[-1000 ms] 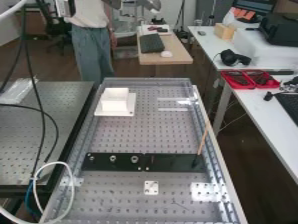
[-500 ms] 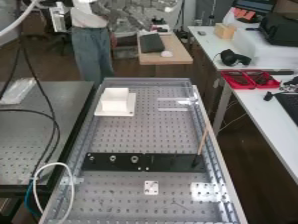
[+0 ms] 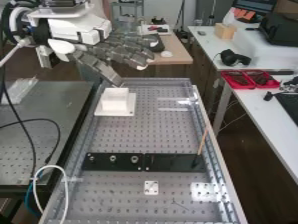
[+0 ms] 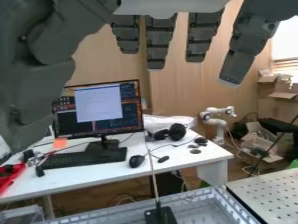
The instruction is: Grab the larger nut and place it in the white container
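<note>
A perforated metal bench (image 3: 123, 192) runs up the middle of the high view, a side desk (image 3: 243, 92) along the right of the frame. The flat black bar (image 3: 173, 162) lies across the bench's lower part, presumably to give each small part its own known spot: the smaller nut (image 3: 91, 158) (easy to overlook), the larger nut (image 3: 113, 158) and the bearing (image 3: 134, 158) stand on it in a row, probably spaced so that one can be taken without knocking its neighbour. The white container (image 3: 115, 99) sits farther up the bench, left of the frame's centre, likely set apart from the bar to leave room for the drop.

The hand (image 3: 130, 49) is at the upper left, above the bench's far end. Its fingers (image 4: 158, 42) are straight and only partly open, with nothing in them, which suits an approach before any grasp. The wrist view looks towards a monitor (image 4: 98, 107), so the wrist would seem to need turning down first. The larger nut stands on the bar in the lower left part of the high view, well apart from the fingertips, with the container between them in the picture.
</note>
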Controlling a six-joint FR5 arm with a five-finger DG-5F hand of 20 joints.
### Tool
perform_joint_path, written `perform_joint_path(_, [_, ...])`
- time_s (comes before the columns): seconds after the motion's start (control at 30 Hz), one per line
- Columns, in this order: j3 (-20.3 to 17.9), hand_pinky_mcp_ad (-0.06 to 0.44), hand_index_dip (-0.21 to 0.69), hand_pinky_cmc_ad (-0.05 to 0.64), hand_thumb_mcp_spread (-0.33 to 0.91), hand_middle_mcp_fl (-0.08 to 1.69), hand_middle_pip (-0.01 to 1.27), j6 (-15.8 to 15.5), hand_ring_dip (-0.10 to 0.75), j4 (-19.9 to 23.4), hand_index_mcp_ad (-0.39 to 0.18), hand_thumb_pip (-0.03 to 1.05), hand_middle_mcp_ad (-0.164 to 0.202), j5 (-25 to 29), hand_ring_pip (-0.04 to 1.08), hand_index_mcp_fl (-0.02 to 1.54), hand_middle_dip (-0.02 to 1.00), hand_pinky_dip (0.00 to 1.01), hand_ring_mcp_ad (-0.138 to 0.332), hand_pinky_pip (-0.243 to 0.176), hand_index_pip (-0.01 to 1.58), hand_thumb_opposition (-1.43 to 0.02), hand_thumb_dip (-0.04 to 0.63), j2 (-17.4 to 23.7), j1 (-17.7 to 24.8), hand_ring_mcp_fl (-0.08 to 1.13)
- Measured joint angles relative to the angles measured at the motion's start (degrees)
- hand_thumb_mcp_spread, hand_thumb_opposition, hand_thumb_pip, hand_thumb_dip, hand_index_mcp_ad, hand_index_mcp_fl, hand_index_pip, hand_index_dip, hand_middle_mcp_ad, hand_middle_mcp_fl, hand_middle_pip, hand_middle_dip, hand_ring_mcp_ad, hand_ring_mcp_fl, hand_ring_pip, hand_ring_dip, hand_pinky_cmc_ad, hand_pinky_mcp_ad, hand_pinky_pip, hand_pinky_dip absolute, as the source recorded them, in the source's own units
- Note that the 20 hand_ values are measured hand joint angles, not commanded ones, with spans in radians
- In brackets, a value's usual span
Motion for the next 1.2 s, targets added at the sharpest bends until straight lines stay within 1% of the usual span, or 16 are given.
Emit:
perform_joint_path(0.07, [-1.3,0.330,-0.068,0.365,0.21,0.03,0.13,0.1,0.126,0.9,-0.073,0.54,0.012,0.9,0.09,0.01,0.23,0.62,0.157,-0.103,0.09,-0.70,0.061,0.0,-0.3,0.00])
perform_joint_path(0.1, [-2.3,0.330,-0.073,0.363,0.22,0.05,0.13,0.2,0.127,1.6,-0.079,0.54,0.012,1.5,0.09,0.00,0.23,0.62,0.157,-0.103,0.08,-0.71,0.079,0.0,-0.5,0.00])
perform_joint_path(0.17, [-3.7,0.330,-0.075,0.363,0.21,0.05,0.13,0.3,0.127,2.8,-0.089,0.54,0.010,2.4,0.09,0.04,0.23,0.61,0.161,-0.103,0.13,-0.71,0.079,0.0,-0.7,0.00])
perform_joint_path(0.3, [-7.6,0.330,-0.084,0.365,0.25,0.05,0.13,0.9,0.127,6.9,-0.120,0.56,0.012,4.9,0.09,0.04,0.23,0.61,0.161,-0.103,0.26,-0.72,0.089,-0.2,-0.9,0.00])
perform_joint_path(0.37, [-9.4,0.330,-0.084,0.367,0.25,0.05,0.13,1.6,0.134,9.1,-0.120,0.56,0.012,6.1,0.09,0.04,0.23,0.63,0.161,-0.103,0.29,-0.73,0.101,-0.3,-1.0,0.00])
perform_joint_path(0.47, [-12.8,0.330,-0.084,0.367,0.25,0.05,0.13,3.2,0.134,13.5,-0.120,0.56,0.012,8.4,0.09,0.04,0.23,0.65,0.159,-0.103,0.43,-0.75,0.112,-0.8,-1.1,0.00])
perform_joint_path(0.53, [-15.0,0.330,-0.084,0.367,0.25,0.04,0.13,4.0,0.136,16.6,-0.120,0.59,0.012,10.1,0.09,0.06,0.24,0.65,0.162,-0.103,0.59,-0.74,0.112,-1.3,-1.2,0.00])
perform_joint_path(0.6, [-15.9,0.330,-0.084,0.367,0.26,0.02,0.13,4.4,0.141,17.8,-0.120,0.62,0.012,11.0,0.09,0.06,0.24,0.65,0.161,-0.106,0.72,-0.76,0.115,-1.7,-1.2,0.00])
perform_joint_path(0.63, [-16.2,0.330,-0.077,0.363,0.26,0.00,0.13,4.6,0.141,18.3,-0.122,0.62,0.012,11.4,0.09,0.06,0.24,0.65,0.161,-0.106,0.79,-0.77,0.126,-2.0,-1.2,0.00])
perform_joint_path(0.7, [-17.2,0.330,-0.077,0.367,0.26,0.00,0.13,5.7,0.138,19.8,-0.124,0.63,0.010,12.6,0.09,0.05,0.24,0.65,0.161,-0.106,0.90,-0.77,0.126,-2.9,-1.1,0.00])
perform_joint_path(0.8, [-18.7,0.330,-0.077,0.367,0.26,0.00,0.13,7.0,0.141,22.2,-0.138,0.64,0.012,14.3,0.09,0.05,0.24,0.65,0.164,-0.106,1.02,-0.79,0.126,-4.5,-0.8,0.00])
perform_joint_path(0.87, [-19.5,0.330,-0.054,0.367,0.26,0.01,0.13,7.4,0.138,23.8,-0.138,0.64,0.012,15.2,0.09,0.05,0.24,0.66,0.164,-0.110,1.10,-0.81,0.126,-5.5,-0.5,0.00])
perform_joint_path(0.9, [-20.1,0.330,-0.026,0.363,0.26,0.00,0.13,7.8,0.138,25.0,-0.138,0.64,0.012,15.9,0.09,0.05,0.24,0.65,0.161,-0.120,1.14,-0.81,0.126,-6.3,-0.1,0.00])
perform_joint_path(1.03, [-21.5,0.330,-0.024,0.367,0.28,0.01,0.13,9.6,0.138,28.7,-0.138,0.64,0.012,17.8,0.09,0.04,0.24,0.65,0.161,-0.122,1.30,-0.82,0.141,-8.7,0.8,0.00])
perform_joint_path(1.1, [-22.1,0.330,0.007,0.367,0.28,0.00,0.13,10.2,0.138,30.4,-0.155,0.64,0.012,18.7,0.09,0.02,0.24,0.65,0.164,-0.122,1.39,-0.82,0.141,-9.9,1.1,0.00])
perform_joint_path(1.2, [-23.2,0.330,0.047,0.363,0.28,0.01,0.13,11.1,0.138,33.6,-0.155,0.65,0.010,20.2,0.09,0.02,0.24,0.64,0.161,-0.122,1.46,-0.84,0.141,-12.0,1.8,0.00])
